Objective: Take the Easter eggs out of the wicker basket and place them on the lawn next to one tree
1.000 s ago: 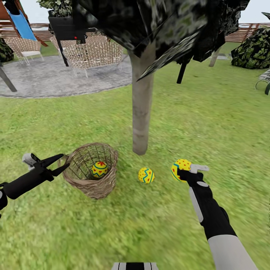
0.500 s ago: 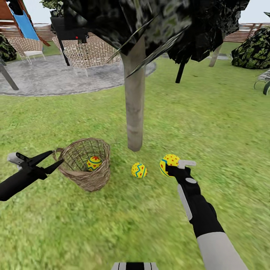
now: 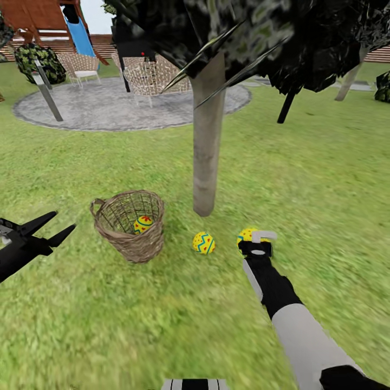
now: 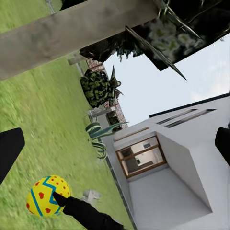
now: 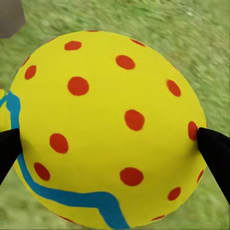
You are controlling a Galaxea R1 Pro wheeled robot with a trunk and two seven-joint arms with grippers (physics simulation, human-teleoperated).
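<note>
The right pincer (image 3: 254, 238) is clamped on one egg (image 5: 108, 129), a dark fingertip (image 5: 215, 151) pressed against each side, held low over the lawn (image 3: 303, 179) near the foot of the tree (image 3: 208, 157). This looks like the setting-down of the second egg: the next move calls for lowering it onto the grass and letting go. A placed egg (image 3: 203, 242) lies just beside it, nearer the trunk. Farther left stands the basket (image 3: 130, 246) with the last egg (image 3: 143, 223) inside. The left pincer (image 3: 46, 230) hangs with its jaws apart, empty, well short of the basket.
</note>
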